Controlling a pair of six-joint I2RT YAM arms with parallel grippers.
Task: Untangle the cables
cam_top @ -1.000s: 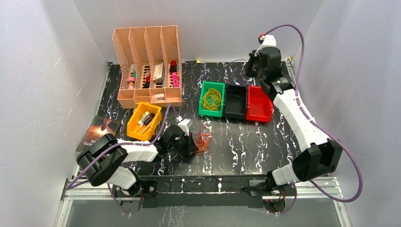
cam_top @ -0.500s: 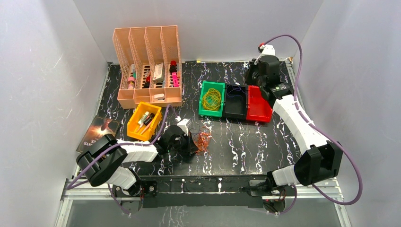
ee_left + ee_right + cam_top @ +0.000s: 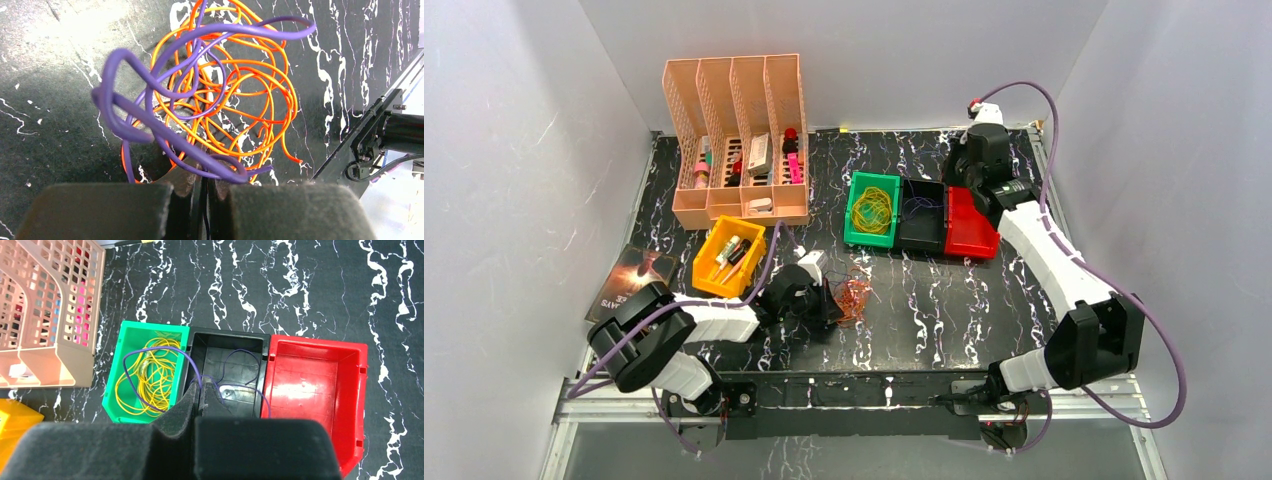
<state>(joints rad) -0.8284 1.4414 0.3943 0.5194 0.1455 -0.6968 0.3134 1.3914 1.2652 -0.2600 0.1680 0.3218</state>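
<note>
While left tool [image 3: 204,181] grips tangled cables [image 3: 150,128], right tool [image 3: 200,396] — over black bin [image 3: 227,333] — pinches a purple strand [image 3: 172,347].

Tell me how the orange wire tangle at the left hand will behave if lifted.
Probably floppy yet springy: the orange wire tangle holds open loops. Likely light, its strands being thin. A purple wire threads through it, so both would probably lift together.

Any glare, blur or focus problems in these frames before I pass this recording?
Top external: sharp and evenly lit, one bright glint on the glossy dark sheet at left. Left wrist: the nearest purple wire is out of focus, and glare washes the table upper left. Right wrist: glare on the red bin floor; the right pincer is blurred.
</note>
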